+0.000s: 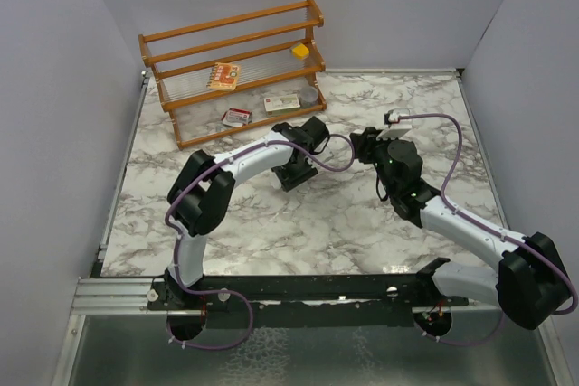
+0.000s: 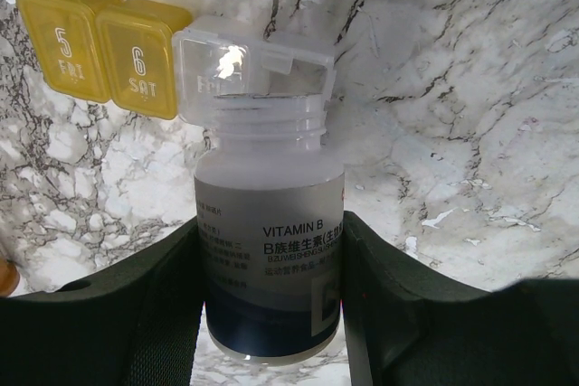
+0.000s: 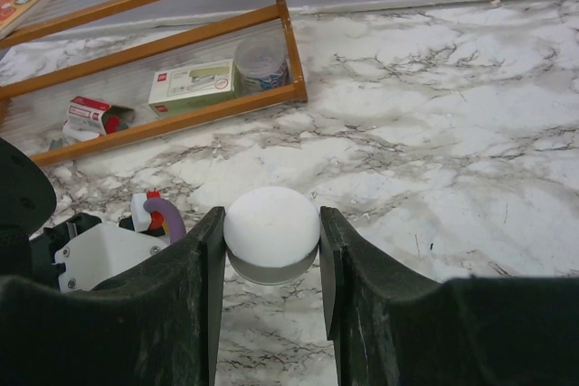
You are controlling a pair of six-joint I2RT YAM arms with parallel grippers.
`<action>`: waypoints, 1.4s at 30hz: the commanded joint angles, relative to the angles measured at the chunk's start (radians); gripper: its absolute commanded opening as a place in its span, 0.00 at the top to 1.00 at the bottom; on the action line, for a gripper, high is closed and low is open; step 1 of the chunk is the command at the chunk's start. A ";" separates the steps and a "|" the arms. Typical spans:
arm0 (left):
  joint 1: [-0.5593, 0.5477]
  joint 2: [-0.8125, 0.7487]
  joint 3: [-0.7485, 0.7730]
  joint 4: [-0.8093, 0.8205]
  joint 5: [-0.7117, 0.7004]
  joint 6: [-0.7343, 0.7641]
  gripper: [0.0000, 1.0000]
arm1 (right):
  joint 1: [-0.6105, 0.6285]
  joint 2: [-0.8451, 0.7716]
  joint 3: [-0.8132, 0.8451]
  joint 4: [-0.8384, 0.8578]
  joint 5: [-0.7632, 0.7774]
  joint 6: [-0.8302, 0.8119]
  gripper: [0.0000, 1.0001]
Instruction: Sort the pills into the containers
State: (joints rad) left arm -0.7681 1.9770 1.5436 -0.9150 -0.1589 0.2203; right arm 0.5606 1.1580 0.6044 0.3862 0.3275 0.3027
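The left gripper [image 2: 271, 229] pinches the uncapped bottle [image 2: 269, 189] by its labelled body. The bottle's long axis runs straight out along the fingers, open mouth away from the wrist — right up against the raised clear flap [image 2: 255, 74] of the yellow organizer [image 2: 99, 47], just beside the SAT cell. The right gripper [image 3: 271, 214] is clamped on the white cap [image 3: 271, 228] off to the right, so the left arm is nearer for any pour; no pills show — in the bottle or under the flap, I cannot tell.
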 commanded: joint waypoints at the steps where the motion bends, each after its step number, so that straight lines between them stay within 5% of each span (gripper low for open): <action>1: -0.009 0.031 0.051 -0.035 -0.058 0.016 1.00 | -0.001 -0.017 -0.004 0.029 0.008 0.010 0.99; 42: -0.048 0.077 0.138 -0.136 -0.104 0.021 1.00 | -0.030 -0.040 -0.022 0.024 0.037 0.037 0.99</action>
State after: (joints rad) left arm -0.7914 2.0483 1.6726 -1.0271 -0.2718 0.2218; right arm 0.5373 1.1374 0.5858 0.3855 0.3408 0.3141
